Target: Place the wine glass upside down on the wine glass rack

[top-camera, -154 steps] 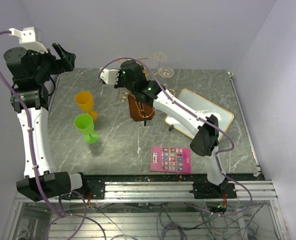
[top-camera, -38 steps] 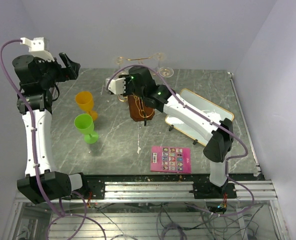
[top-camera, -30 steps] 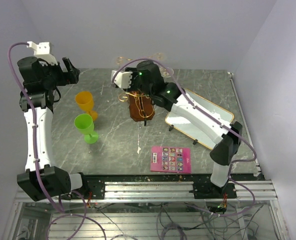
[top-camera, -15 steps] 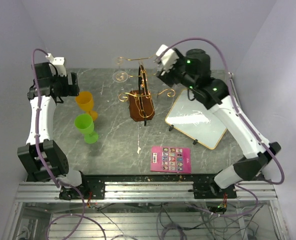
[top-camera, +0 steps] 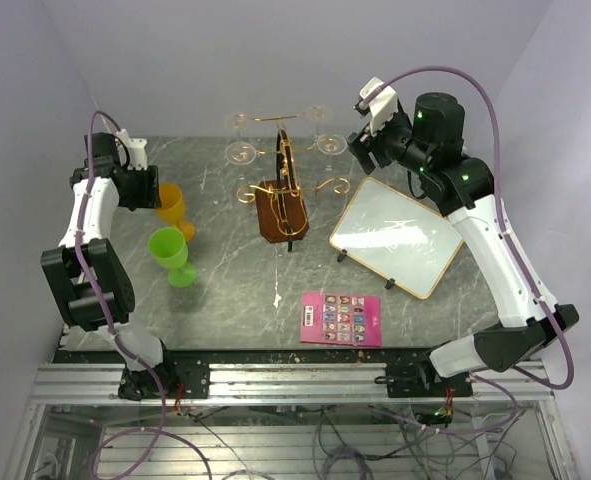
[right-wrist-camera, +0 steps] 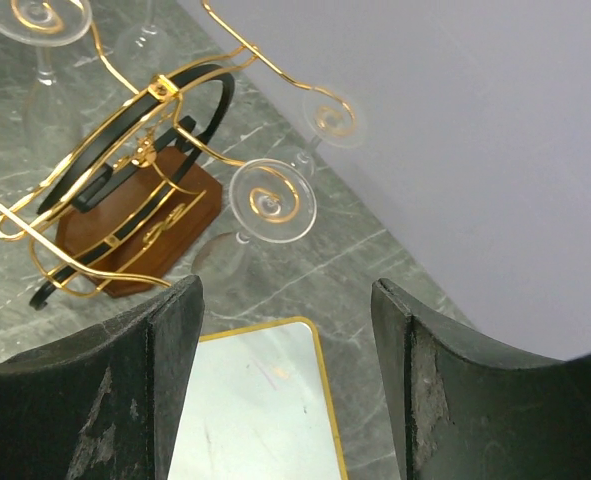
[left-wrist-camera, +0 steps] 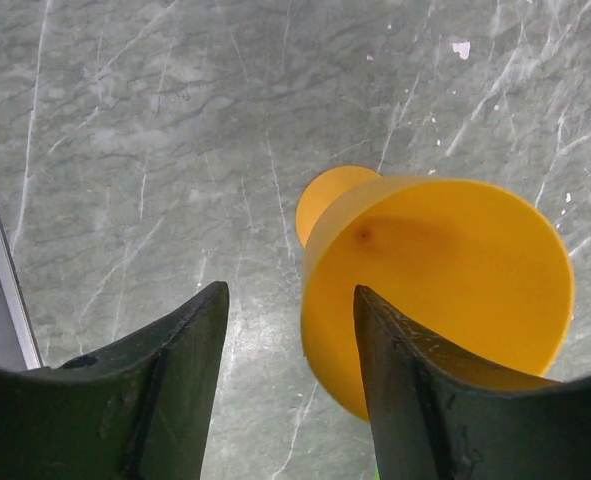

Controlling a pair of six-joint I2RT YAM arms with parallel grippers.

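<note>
Parted fingers (left-wrist-camera: 125,390) hover above an orange cup (left-wrist-camera: 445,270).

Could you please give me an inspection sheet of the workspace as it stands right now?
Surface: grey marble table, one small white speck near the middle.
Job's things: wine glass rack upright; four clear wine glasses hang inverted from its arms.
Clutter: orange cup, green cup, gold-framed white board, pink card.
End effectors: left end effector open over the orange cup's rim; right end effector open, empty, high beside the rack.
Cables: a purple cable loops along each arm, not touching the rack.
Surroundings: plain lavender walls; metal frame and loose cables at the front edge.
</note>
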